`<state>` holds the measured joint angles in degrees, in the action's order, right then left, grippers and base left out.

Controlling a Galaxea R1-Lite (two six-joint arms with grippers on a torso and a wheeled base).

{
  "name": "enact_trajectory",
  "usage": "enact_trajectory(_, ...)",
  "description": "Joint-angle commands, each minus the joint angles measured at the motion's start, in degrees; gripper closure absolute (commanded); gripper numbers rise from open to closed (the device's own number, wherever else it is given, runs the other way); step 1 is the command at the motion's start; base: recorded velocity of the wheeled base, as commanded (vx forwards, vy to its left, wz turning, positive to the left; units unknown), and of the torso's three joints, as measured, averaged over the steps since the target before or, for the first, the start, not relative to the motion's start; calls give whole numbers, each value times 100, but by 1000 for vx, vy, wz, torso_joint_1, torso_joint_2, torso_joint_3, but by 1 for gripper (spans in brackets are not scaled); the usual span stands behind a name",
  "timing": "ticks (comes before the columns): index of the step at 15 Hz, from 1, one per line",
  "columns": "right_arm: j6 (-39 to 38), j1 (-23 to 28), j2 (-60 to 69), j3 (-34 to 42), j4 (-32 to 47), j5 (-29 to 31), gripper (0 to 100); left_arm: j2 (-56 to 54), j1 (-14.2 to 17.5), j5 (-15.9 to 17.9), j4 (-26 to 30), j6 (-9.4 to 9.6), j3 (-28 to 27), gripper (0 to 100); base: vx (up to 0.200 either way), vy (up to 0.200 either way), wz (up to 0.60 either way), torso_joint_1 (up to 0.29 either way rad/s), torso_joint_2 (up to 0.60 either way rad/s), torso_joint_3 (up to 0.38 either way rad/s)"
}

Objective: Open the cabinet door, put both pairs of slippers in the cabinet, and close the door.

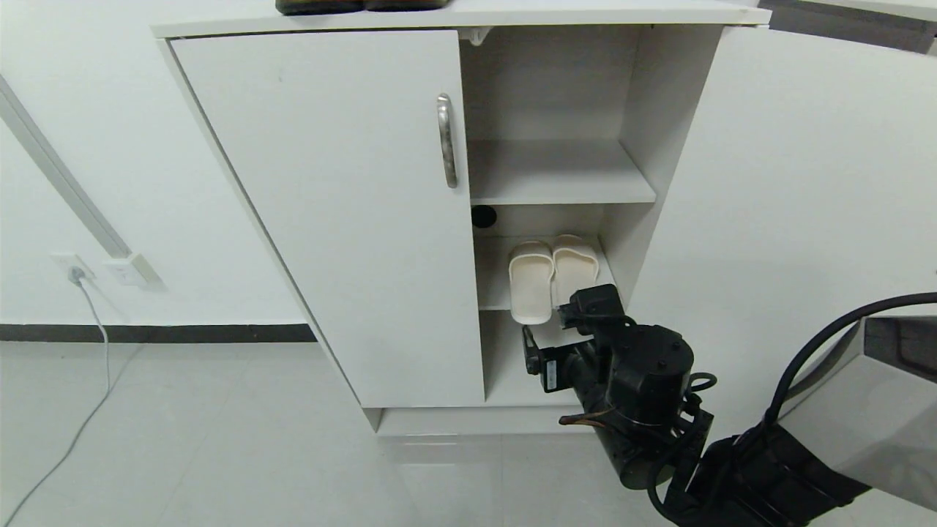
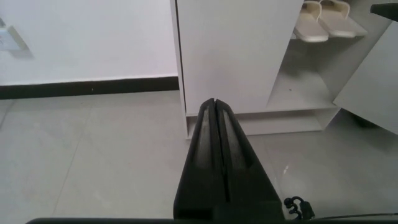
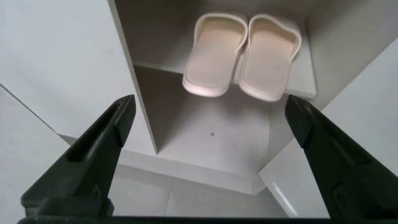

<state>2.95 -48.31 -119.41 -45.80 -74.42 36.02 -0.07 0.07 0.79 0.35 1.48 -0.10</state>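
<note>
The white cabinet (image 1: 322, 219) has its left door shut, with a metal handle (image 1: 446, 140). Its right door (image 1: 798, 219) is swung wide open. A cream pair of slippers (image 1: 550, 274) lies side by side on the middle shelf, toes inward; the same slippers (image 3: 242, 53) appear in the right wrist view. A dark pair of slippers (image 1: 359, 6) rests on the cabinet top. My right gripper (image 1: 564, 326) is open and holds nothing, just in front of the cream pair and slightly below it. My left gripper (image 2: 214, 102) is shut on nothing, low over the floor before the cabinet.
An upper shelf (image 1: 556, 172) and the bottom compartment (image 3: 211, 134) are bare. A wall socket with a grey cable (image 1: 73, 274) sits at the left, above a black baseboard (image 2: 87, 86). Grey tiled floor (image 1: 219, 454) spreads before the cabinet.
</note>
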Motion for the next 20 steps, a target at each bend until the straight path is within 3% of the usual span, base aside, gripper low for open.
enact_trajectory(1, 4, -3, -21, 1, -2, 1, 0, 7, 1, 0, 0, 2, 1, 100, 0, 0, 0, 2, 2, 193)
enact_trajectory(7, -5, -3, -21, 27, -2, 1, 0, 7, 1, 0, 0, 19, 1, 100, 0, 0, 0, 1, 4, 183)
enact_trajectory(20, -5, 24, -12, 133, -99, 1, 0, 7, 1, 0, 0, 19, 1, 100, 0, 15, 0, 1, 0, 4)
